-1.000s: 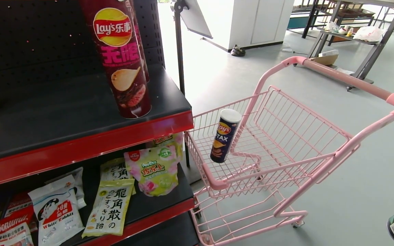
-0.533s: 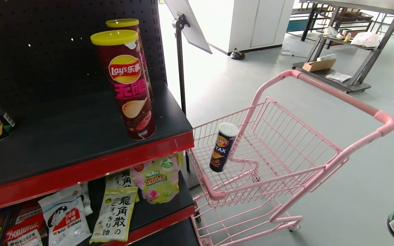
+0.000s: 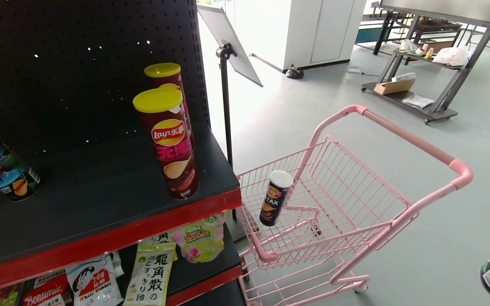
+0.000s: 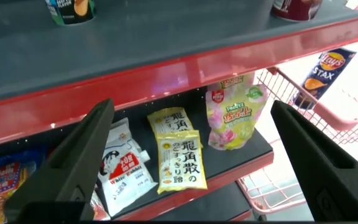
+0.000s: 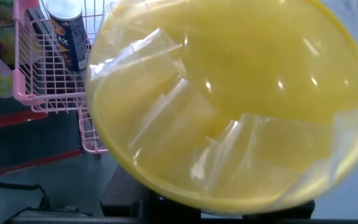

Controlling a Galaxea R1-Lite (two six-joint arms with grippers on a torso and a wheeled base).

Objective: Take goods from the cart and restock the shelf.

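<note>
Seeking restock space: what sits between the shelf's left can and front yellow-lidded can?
Nothing; head view shows bare shelf between left can and front yellow-lidded can.

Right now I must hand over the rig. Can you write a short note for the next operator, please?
Left gripper: open, empty, facing the snack bags on the lower shelf.
Right gripper: holds a yellow-lidded can to the right of the pink cart, not yet shelved.
Done: two maroon cans stand on the upper shelf.
Left: shelve the held can, then the blue can leaning in the cart's basket.
</note>
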